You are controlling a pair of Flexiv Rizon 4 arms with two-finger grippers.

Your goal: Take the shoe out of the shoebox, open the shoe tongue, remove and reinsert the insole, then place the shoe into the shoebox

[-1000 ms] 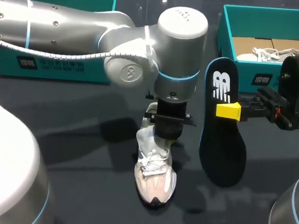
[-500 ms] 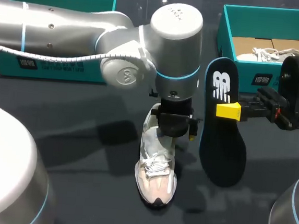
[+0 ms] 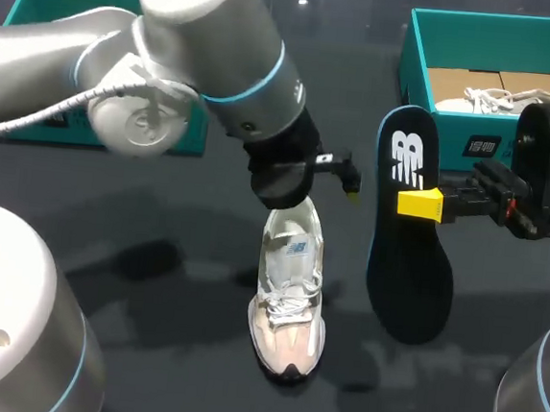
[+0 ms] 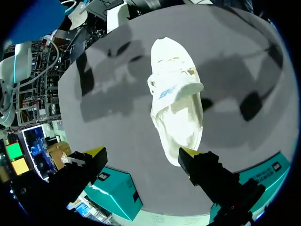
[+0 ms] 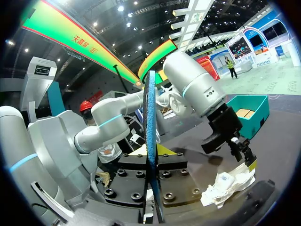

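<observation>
One shoe (image 3: 288, 304) sitting on the counter (image 3: 180, 352).
Left gripper (image 4: 142, 153) is hovering released at its twelve o'clock; right gripper (image 3: 420, 203) is grasping the insole (image 3: 405, 280).

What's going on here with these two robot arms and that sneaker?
A white and pink lace-up sneaker lies on the dark table with its insole taken out. The right arm's fingers are clamped on that dark foam insole, holding it upright beside the shoe. The left arm's fingers hover open over the sneaker's heel end, touching nothing.
</observation>
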